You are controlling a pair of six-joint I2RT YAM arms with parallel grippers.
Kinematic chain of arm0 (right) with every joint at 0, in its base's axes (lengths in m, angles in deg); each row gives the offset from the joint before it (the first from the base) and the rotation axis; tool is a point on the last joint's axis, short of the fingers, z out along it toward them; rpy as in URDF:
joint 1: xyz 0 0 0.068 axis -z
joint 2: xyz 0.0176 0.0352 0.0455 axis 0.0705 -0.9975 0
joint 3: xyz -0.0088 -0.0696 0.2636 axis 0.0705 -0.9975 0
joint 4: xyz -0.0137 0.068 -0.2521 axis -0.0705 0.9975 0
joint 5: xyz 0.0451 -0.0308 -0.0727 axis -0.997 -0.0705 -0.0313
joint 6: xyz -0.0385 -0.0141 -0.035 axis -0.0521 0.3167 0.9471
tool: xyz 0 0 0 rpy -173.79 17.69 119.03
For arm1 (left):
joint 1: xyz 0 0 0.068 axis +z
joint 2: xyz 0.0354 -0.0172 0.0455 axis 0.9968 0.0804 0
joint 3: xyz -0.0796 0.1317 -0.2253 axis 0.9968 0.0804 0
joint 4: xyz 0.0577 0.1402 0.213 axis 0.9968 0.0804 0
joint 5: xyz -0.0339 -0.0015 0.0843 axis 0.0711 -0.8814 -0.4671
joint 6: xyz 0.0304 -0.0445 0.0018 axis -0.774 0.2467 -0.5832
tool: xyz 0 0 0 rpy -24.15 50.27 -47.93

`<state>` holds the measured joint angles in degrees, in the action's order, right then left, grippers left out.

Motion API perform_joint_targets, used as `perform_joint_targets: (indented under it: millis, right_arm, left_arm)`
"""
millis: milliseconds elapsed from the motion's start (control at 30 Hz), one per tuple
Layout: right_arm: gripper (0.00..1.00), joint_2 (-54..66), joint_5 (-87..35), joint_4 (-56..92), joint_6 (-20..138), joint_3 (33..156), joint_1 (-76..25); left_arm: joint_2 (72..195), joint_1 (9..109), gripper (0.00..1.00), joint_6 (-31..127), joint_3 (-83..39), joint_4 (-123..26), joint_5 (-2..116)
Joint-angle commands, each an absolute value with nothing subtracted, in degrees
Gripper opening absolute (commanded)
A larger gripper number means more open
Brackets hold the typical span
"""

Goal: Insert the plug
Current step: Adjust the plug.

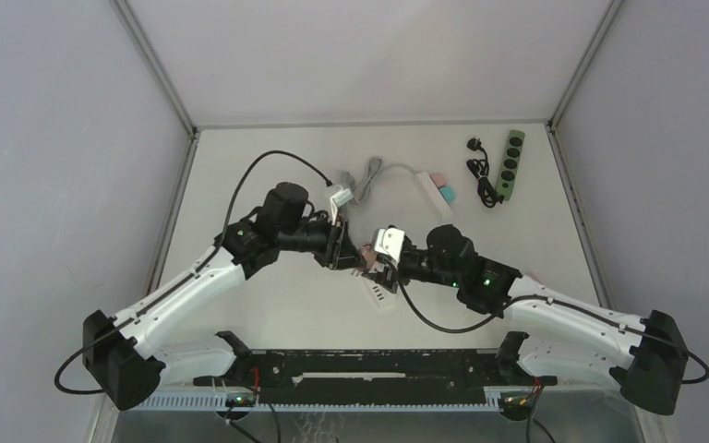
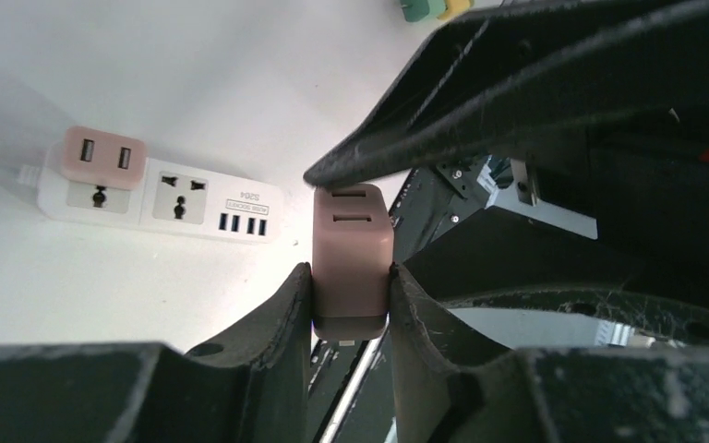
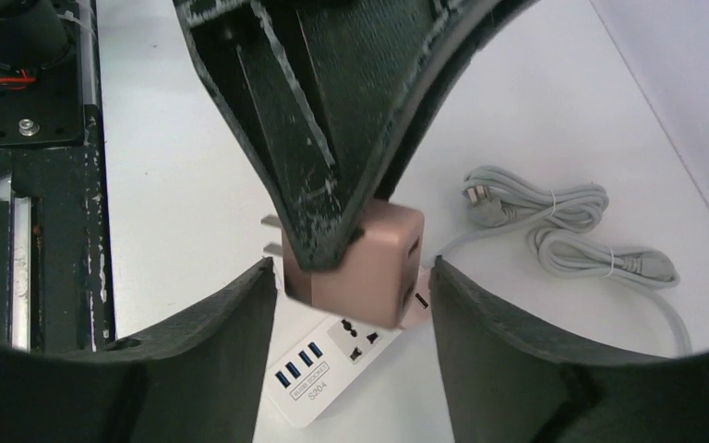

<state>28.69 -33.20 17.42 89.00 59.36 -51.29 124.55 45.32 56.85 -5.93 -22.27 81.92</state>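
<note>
1. Item, plug [image 2: 351, 268]: pink cube-shaped adapter; held off the table between the two arms, above the white power strip [image 2: 194, 198]; its two metal blades [image 3: 270, 224] show in your right wrist view, pointing sideways rather than down at the strip.
2. Item, left gripper [image 2: 349, 279]: clenched on the plug; both pads press its side faces near one end, so you hold it by a short length of the body.
3. Item, right gripper [image 3: 351, 286]: released; its fingers stand on either side of the plug with a sliver of daylight at each face.
4. Item, power strip: lies loose on the table; one end socket is already taken by a second pink adapter [image 2: 102, 157]; the one socket beside it looks free.
5. Hazard, withdrawal: the right fingers are close to the plug; pull back crooked and you may knock it askew in the left grip.
6. Hazard, pivot: a hold so near one end may let the plug swing when the blades meet resistance.
7. Hazard, alignment: the blades need turning toward the socket; a tilted entry will probably jam.
8. Hazard, strip: nothing visibly pins it; a sideways push could slide it.
</note>
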Motion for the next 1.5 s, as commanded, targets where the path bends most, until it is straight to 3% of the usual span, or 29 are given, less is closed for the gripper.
perform_joint_targets:
  millis: [0, 267, 400, 833, 1467]
  right_arm:
    - [0.72, 31.7, -34.8, 20.8, 89.7, 61.9, -51.0]
    - [0.8, 35.8, -40.2, 30.0, 87.6, 65.5, -49.5]
    - [0.81, 37.4, -43.0, 30.9, 86.6, 65.6, -49.1]
    - [0.8, 34.5, -48.9, 32.8, 85.2, 70.1, -49.1]
    - [0.72, 27.0, -51.3, 31.1, 85.4, 75.2, -50.8]
  left_arm:
    - [120.9, 45.3, 0.05, 46.5, -11.7, -16.9, 80.7]
    - [115.0, 45.4, 0.04, 31.7, -10.6, -13.7, 80.0]
    - [112.1, 45.4, 0.02, 28.1, -9.0, -14.3, 85.2]
    - [103.7, 43.7, 0.0, 12.5, -3.2, -16.7, 87.1]
    - [106.9, 40.2, 0.0, 6.4, -5.1, -15.0, 85.2]
